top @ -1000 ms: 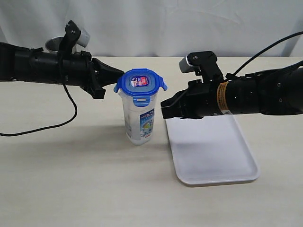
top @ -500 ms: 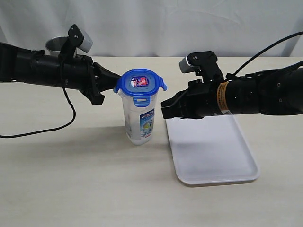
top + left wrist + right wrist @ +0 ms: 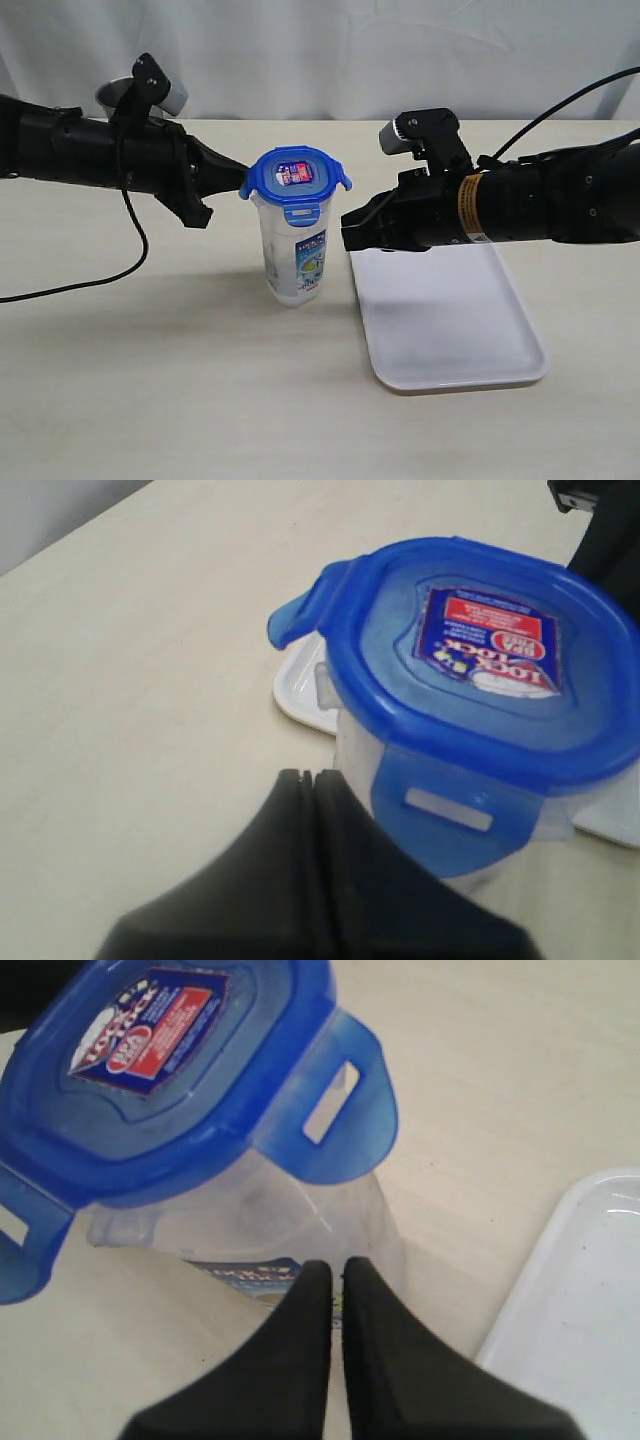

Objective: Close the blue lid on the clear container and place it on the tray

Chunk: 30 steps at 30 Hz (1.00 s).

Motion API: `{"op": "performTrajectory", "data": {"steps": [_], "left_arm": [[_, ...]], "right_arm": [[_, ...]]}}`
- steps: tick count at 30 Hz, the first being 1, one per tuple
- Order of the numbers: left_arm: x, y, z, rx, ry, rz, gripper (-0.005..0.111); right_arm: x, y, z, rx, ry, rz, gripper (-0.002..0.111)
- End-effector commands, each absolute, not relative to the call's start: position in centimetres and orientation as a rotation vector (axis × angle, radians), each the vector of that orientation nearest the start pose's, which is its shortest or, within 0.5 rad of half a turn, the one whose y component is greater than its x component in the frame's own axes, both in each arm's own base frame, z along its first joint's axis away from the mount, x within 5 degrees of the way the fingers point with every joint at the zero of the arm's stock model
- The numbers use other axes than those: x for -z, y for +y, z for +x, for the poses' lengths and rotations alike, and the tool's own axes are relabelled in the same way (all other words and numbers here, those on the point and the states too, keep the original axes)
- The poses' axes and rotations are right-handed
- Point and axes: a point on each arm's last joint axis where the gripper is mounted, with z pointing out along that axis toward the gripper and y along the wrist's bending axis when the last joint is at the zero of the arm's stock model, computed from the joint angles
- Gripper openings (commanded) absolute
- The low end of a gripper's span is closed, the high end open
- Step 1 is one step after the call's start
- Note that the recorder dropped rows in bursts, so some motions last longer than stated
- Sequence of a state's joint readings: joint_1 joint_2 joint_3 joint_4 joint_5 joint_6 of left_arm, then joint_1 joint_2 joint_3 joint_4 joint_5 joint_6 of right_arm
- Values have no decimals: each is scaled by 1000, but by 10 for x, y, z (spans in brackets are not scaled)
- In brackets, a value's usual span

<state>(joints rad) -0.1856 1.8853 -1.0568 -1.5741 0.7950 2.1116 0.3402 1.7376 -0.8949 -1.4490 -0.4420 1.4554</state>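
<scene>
Clear container is standing capped by blue lid: likely light, stiff, slick; grip mid-body. Left gripper and right gripper are hovering closed, empty.

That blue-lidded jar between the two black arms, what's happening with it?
Two robot arms are closing the blue lid on the clear container, which stands on the table beside the tray. The lid sits on top with its front flap down, but the side flaps stick out. Both grippers are shut: the left gripper points at one side flap, the right gripper sits below the other.
</scene>
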Motion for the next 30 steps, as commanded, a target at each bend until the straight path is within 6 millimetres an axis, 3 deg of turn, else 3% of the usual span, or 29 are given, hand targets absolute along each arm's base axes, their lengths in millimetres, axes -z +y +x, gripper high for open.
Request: {"op": "performTrajectory", "data": {"steps": [1,11,19,30], "left_arm": [[-186,-132,351,709,1820,1110,0],[-185,-131,346,707,1829,1112,0],[-198,-128,335,671,1803,1122,0],[-192,-127,331,686,1826,1108,0]], "right_arm": [[-185,150,312,-670,2202,-610,5],[-185,150,312,-670,2202,-610,5],[-185,150,312,-670,2202,-610,5],[-185,150,313,-666,2203,-609,5]]}}
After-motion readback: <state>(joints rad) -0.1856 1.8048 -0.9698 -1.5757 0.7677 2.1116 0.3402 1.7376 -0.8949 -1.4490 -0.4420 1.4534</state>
